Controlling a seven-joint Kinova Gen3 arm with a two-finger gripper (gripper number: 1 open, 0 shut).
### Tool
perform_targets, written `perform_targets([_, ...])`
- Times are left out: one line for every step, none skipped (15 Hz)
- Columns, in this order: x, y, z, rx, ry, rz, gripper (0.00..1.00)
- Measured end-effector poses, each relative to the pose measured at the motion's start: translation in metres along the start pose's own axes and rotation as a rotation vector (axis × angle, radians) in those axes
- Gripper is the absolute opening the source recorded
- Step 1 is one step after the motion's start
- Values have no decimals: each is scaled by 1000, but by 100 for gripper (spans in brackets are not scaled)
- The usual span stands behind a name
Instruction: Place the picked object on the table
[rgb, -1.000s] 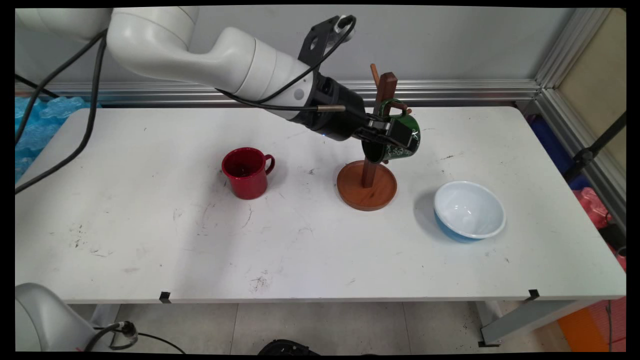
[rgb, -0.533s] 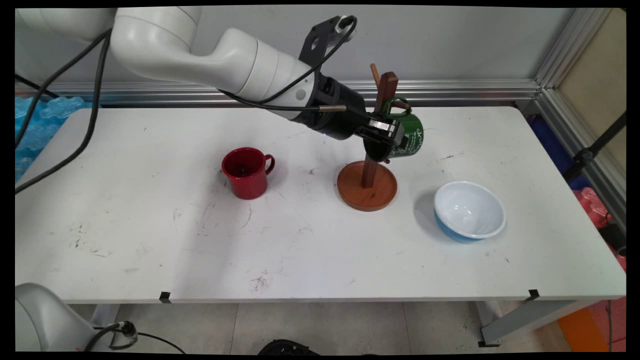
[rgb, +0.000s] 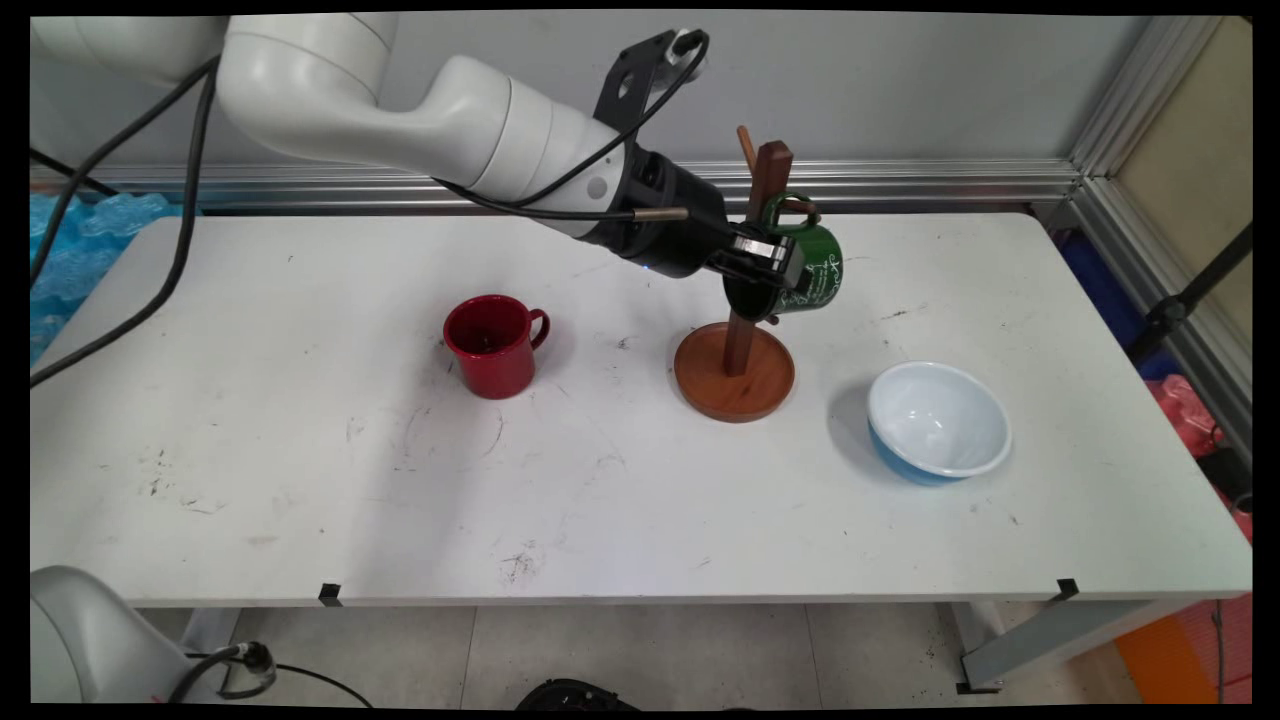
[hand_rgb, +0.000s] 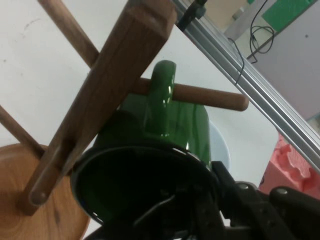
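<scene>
green mug (rgb: 808, 272) held in place, handle over peg (hand_rgb: 210, 97)

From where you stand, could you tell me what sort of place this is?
Probably a robotics lab bench: a scuffed white table against an aluminium-framed wall, where the arm's hand grips a green mug hooked on a wooden mug tree, with cables hanging.

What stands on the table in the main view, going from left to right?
Red mug → wooden mug stand, with the green mug held at its peg by the gripper → blue bowl.
</scene>
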Motion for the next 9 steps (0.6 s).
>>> perform_targets([-1,0,-1,0,0,1,0])
perform_targets([-1,1,-2,-1,-1,2,0])
perform_targets([-1,1,-2,-2,-1,3,0])
perform_targets([-2,3,-3,-5,-2,4,0])
perform_targets([-3,4,-4,-8,-3,5,0])
perform_targets([-3,5,-5,-10,-4,6,0])
perform_targets([-4,7,-6,-14,-4,7,0])
perform_targets([-4,8,-7,-17,-4,8,0])
perform_targets([-4,10,-7,-21,-4,9,0])
